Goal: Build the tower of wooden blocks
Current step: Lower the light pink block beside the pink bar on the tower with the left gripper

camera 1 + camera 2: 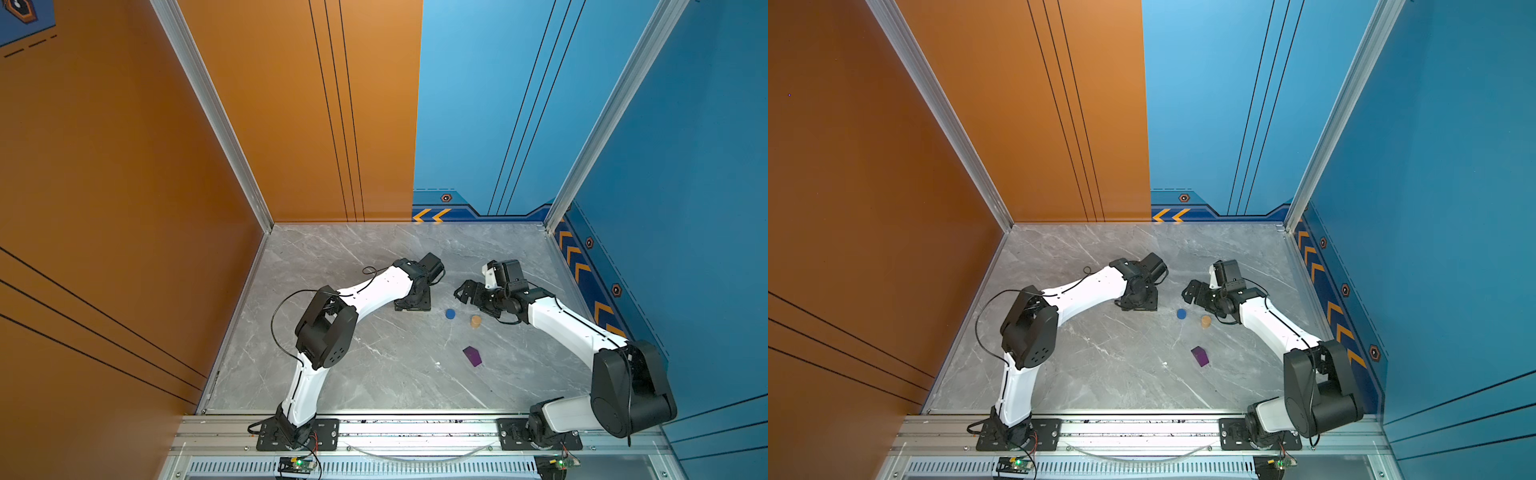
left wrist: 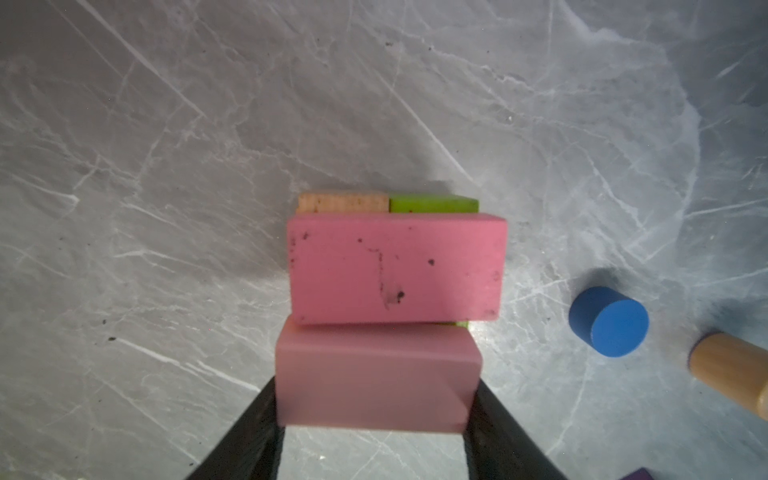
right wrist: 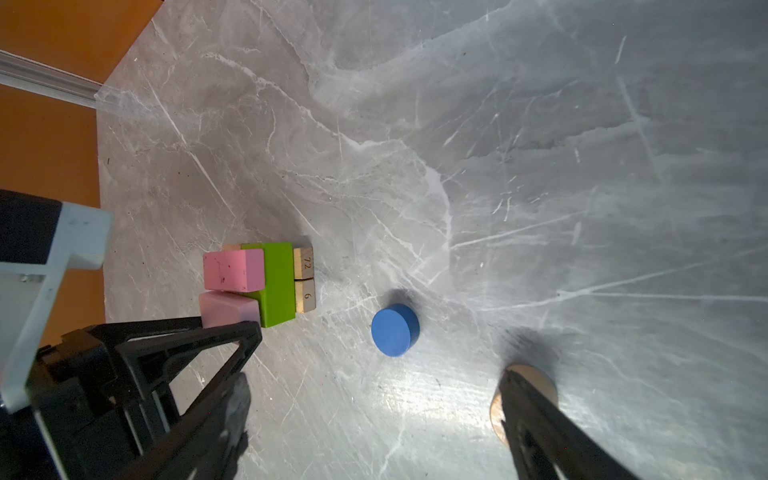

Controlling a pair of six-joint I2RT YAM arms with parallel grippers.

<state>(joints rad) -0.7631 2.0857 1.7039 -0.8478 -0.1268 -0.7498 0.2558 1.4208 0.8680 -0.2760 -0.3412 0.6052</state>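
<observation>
The wood block tower shows in both wrist views: tan bars (image 3: pixel 305 274) and a lime-green bar (image 3: pixel 276 282) lie side by side, with a pink slab (image 2: pixel 397 268) across them. My left gripper (image 2: pixel 376 386) is shut on a second pink slab (image 2: pixel 374 374), held right beside the first over the bars. In both top views the left wrist hides the stack. My right gripper (image 3: pixel 374 376) is open and empty above the table, near the blue cylinder (image 3: pixel 395 330). One of its fingers partly covers the tan cylinder (image 3: pixel 536 380). The purple peaked block (image 1: pixel 472 356) lies alone, nearer the front.
The grey marble table (image 1: pixel 374 374) is walled by an orange panel (image 1: pixel 124 208) on the left and blue panels (image 1: pixel 685 208) behind and right. An aluminium rail (image 1: pixel 415 428) with both arm bases runs along the front. The blue cylinder (image 1: pixel 450 313) and tan cylinder (image 1: pixel 476 321) stand between the grippers.
</observation>
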